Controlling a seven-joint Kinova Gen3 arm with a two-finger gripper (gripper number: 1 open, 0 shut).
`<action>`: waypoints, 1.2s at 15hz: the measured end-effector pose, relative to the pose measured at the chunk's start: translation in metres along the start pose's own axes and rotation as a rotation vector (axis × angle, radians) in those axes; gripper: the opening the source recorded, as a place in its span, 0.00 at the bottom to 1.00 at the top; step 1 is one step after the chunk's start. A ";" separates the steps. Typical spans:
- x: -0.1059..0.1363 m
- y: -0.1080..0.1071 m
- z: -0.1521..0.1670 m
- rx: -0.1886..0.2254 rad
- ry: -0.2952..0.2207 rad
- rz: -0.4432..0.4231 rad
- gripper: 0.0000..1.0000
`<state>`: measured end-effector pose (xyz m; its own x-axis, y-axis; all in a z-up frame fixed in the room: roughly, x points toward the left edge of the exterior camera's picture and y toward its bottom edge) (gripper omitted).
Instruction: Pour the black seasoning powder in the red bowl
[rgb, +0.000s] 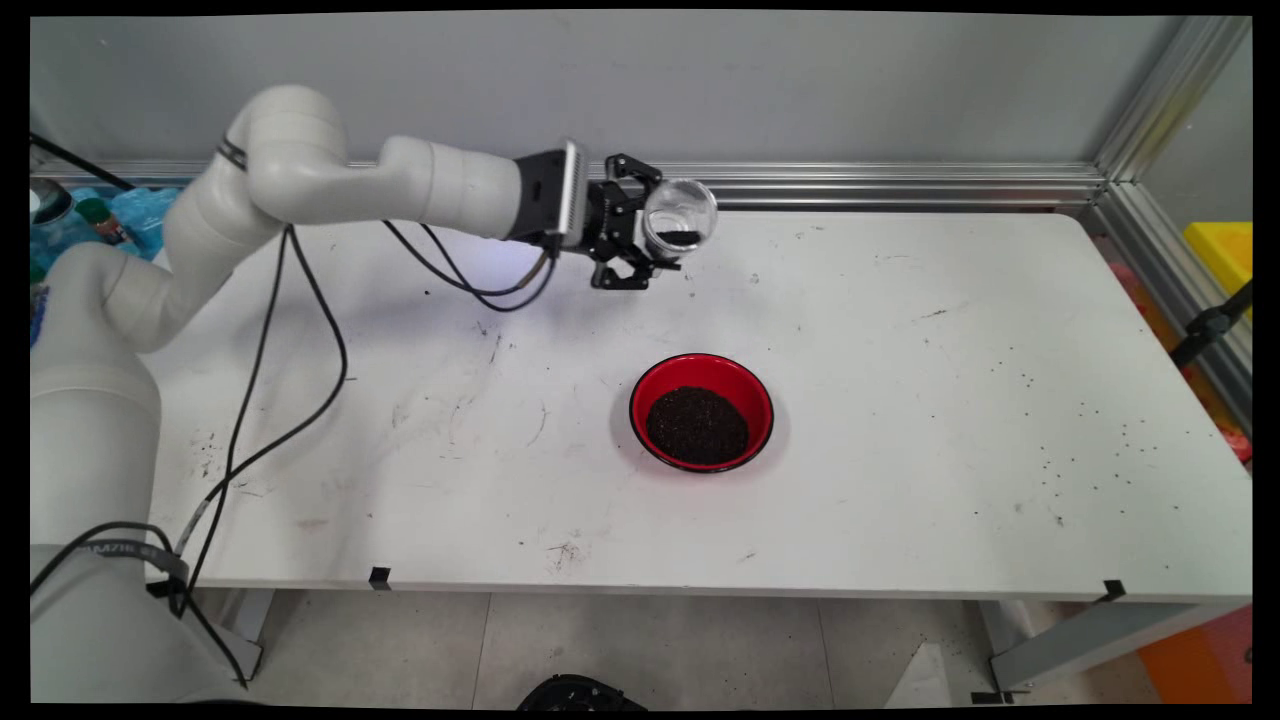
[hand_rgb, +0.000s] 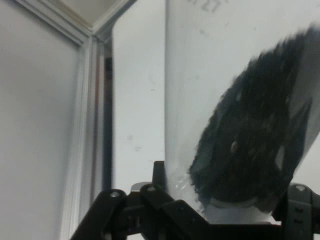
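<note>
My gripper (rgb: 655, 232) is shut on a clear plastic cup (rgb: 679, 216), held on its side above the far middle of the table. A little dark granular stuff lies inside the cup. In the hand view the cup (hand_rgb: 200, 100) fills the middle, with the dark grains (hand_rgb: 255, 145) heaped against its wall and the gripper (hand_rgb: 220, 210) clamped at its base. A red bowl (rgb: 702, 411) holding a mound of the same dark grains sits on the table, below and nearer than the cup.
The white table (rgb: 900, 400) carries scattered dark specks toward its right side. An aluminium frame (rgb: 900, 185) runs along the back and right edges. Black cables (rgb: 280, 370) hang from the arm over the table's left part.
</note>
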<state>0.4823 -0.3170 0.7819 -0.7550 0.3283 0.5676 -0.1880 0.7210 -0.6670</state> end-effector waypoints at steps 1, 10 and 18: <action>-0.001 0.000 -0.007 -0.025 -0.001 -0.048 0.00; -0.015 0.002 -0.056 -0.123 -0.051 -0.439 0.00; -0.037 0.016 -0.093 -0.170 -0.138 -0.640 0.00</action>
<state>0.5657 -0.2609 0.7950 -0.6028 -0.2681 0.7515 -0.5319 0.8370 -0.1281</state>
